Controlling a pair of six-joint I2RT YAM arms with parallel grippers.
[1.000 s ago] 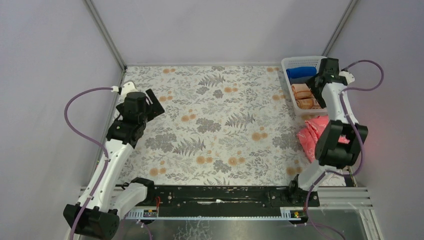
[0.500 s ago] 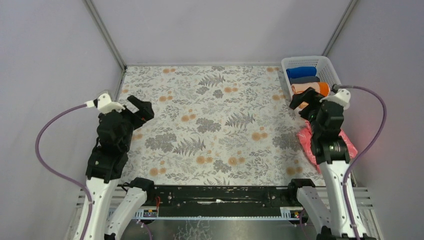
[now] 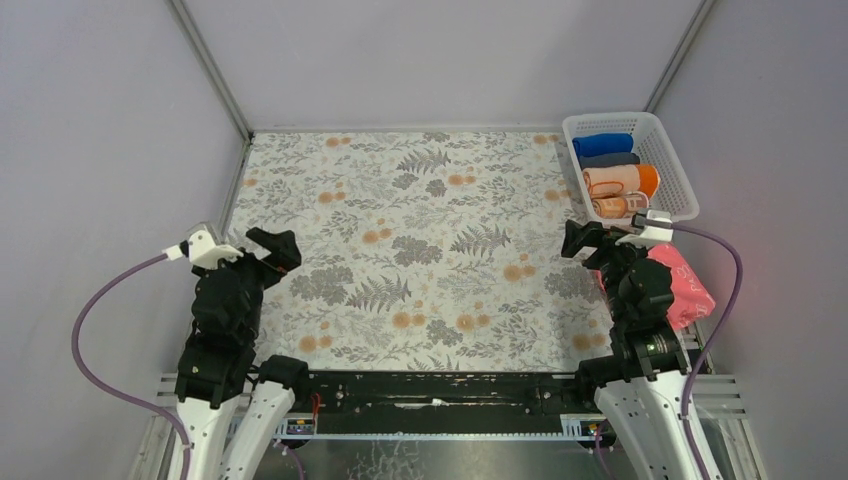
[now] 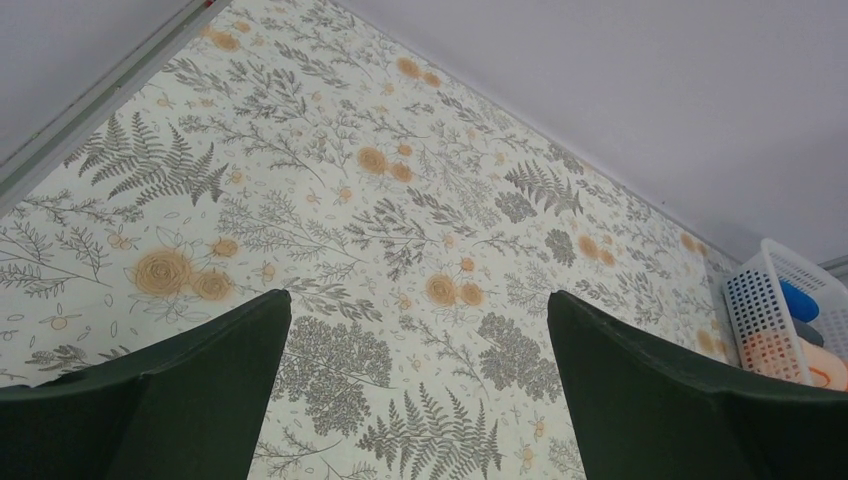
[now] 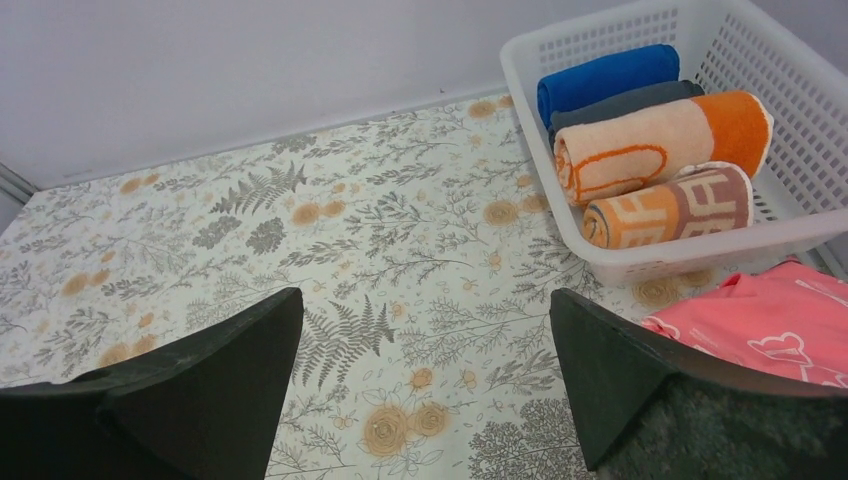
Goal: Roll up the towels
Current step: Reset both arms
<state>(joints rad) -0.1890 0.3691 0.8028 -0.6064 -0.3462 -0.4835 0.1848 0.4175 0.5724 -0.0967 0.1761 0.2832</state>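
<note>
As far as I can judge from here, the rolling looks done. The floral table cover (image 3: 420, 230) carries neither task towel; both are in the basket.

The white mesh basket (image 3: 676, 165) sits at the far right corner with four rolls side by side. From the far end these are the blue roll (image 5: 605, 75), the dark grey roll (image 5: 620, 100), then the two task towels.

The pink cloth (image 5: 780, 320) lies loose and unrolled on the table just beside the basket's near wall, next to my right arm. If it counts, it's the only piece left, but I read it as outside the job.

- **Orange-bordered towel** (image 5: 650, 140): rolled tight, third in the row, touching the grey roll.
- **Lettered towel** (image 5: 670, 208): rolled, against the basket's near wall, touching the orange-bordered one.
- **Left gripper** (image 4: 417, 300): jaws wide apart, nothing between them, over the near left part of the table, well apart from the basket.
- **Right gripper** (image 5: 425, 295): jaws wide, empty, above the table near the basket, touching nothing.

Writing:
- The lettered towel shows blocky orange and dull peach-brown characters wrapped round the roll. I can't make out a word.
- The orange-bordered towel's end shows an orange outline. I'd guess it's a picture rather than text.
- The pink cloth has a white heart outline and no words.
- No brand or label is readable on the basket or the arms.
</note>
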